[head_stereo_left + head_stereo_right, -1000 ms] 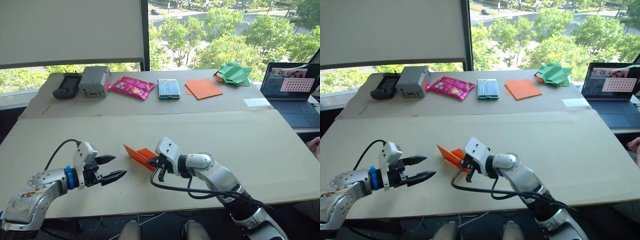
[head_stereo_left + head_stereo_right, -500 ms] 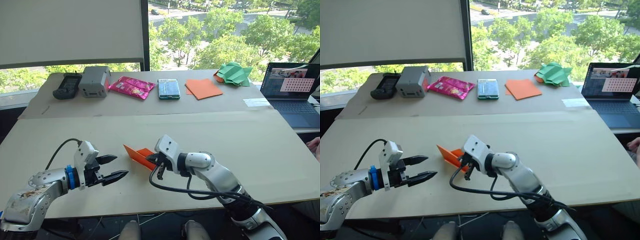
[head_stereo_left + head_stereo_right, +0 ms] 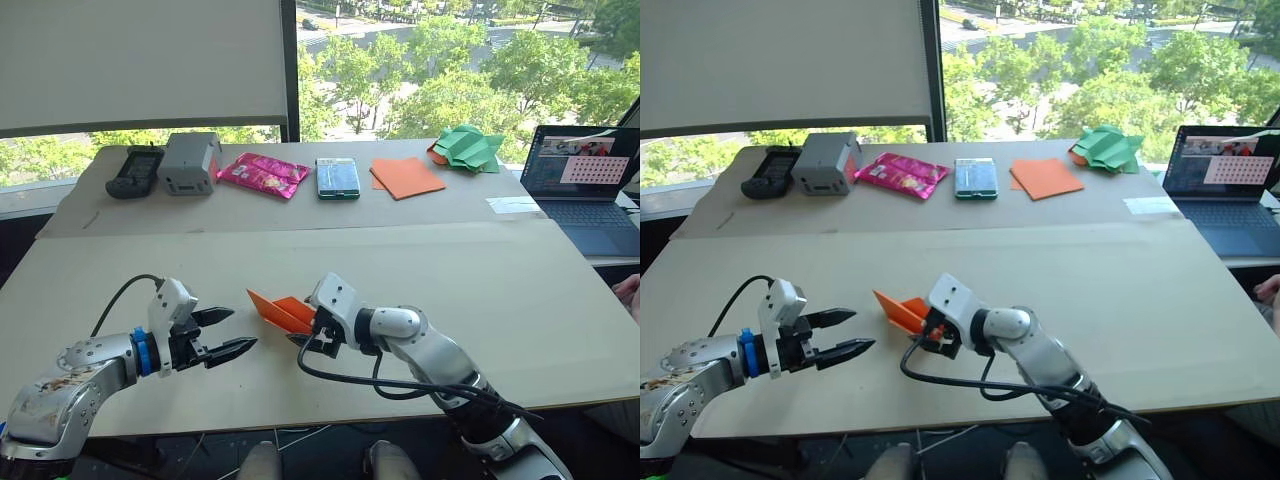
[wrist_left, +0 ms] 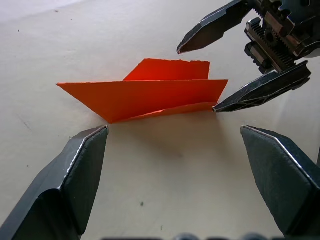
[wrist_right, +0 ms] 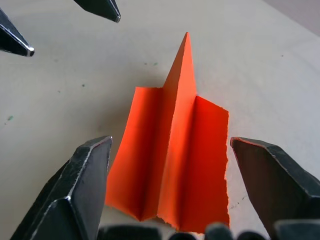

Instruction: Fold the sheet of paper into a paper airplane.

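the paper airplane (image 3: 281,311) sits on the near table (image 3: 520,300), front-middle, between the two grippers. it is a bright orange folded wedge, pointed tip toward the robot's left, wing flaps spread to both sides of a raised centre ridge, one rear edge ragged. in the right wrist view (image 5: 172,165) it lies flat on the table, framed by that gripper's two fingers with no finger touching it.

right gripper (image 3: 308,336) is at the plane's blunt rear end, fingers spread wide, nothing held. in the left wrist view its lower fingertip (image 4: 225,105) is right at the rear corner of the paper, touching or just off it, cannot tell which.

left gripper (image 3: 228,332) is to the robot's left of the plane, near its tip but apart, fingers wide open and empty, pointing at the plane.

far table along the window: black handheld device (image 3: 134,172), grey box (image 3: 190,162), pink snack packet (image 3: 264,174), teal phone-like pack (image 3: 337,178), flat orange paper (image 3: 406,177), green paper heap (image 3: 467,147). open laptop (image 3: 583,185) on the robot's right, a white slip (image 3: 517,204) beside it. a person's hand (image 3: 629,291) at the right edge.
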You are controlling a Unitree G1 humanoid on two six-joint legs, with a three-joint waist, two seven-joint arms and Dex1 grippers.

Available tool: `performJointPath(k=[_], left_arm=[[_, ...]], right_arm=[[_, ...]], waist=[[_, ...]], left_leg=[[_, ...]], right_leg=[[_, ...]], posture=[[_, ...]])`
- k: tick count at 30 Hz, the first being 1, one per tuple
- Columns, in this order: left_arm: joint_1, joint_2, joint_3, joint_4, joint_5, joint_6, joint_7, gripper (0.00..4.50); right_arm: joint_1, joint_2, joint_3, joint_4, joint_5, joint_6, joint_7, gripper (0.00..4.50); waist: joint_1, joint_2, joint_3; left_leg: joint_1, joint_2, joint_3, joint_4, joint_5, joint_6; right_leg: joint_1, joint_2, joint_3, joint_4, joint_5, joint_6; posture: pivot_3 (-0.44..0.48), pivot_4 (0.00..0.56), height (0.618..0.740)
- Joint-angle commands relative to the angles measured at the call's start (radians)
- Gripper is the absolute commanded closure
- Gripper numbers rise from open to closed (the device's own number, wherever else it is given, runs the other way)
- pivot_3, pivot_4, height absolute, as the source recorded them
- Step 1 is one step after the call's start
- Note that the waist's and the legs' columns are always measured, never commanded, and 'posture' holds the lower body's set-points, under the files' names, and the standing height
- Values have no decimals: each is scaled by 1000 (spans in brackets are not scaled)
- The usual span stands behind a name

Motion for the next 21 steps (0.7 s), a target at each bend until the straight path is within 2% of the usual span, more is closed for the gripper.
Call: performJointPath(k=[1, 8, 12, 21], left_arm=[[-25, 12, 15, -51, -30, 21, 15, 0], [-41, 22, 18, -65, -52, 52, 30, 0], [-53, 20, 12, -76, -59, 66, 41, 0], [-40, 22, 14, -64, -53, 50, 29, 0]], right_arm=[[13, 7, -8, 6, -5, -32, -3, 517], [2, 17, -38, -36, 21, -22, 12, 517], [-27, 34, -101, -107, 90, 45, 23, 517], [-22, -16, -56, -19, 48, -37, 58, 517]], waist=[[0, -1, 0], [-1, -1, 0], [0, -1, 0], [0, -1, -2]], left_leg=[[0, 0, 0, 0, 0, 0], [1, 0, 0, 0, 1, 1], [0, 0, 0, 0, 1, 1], [1, 0, 0, 0, 0, 1]], right_leg=[[0, 0, 0, 0, 0, 0], [1, 0, 0, 0, 0, 0], [1, 0, 0, 1, 0, 0], [1, 0, 0, 0, 0, 0]], posture=[[0, 150, 706], [0, 150, 706], [0, 150, 706], [0, 150, 706]])
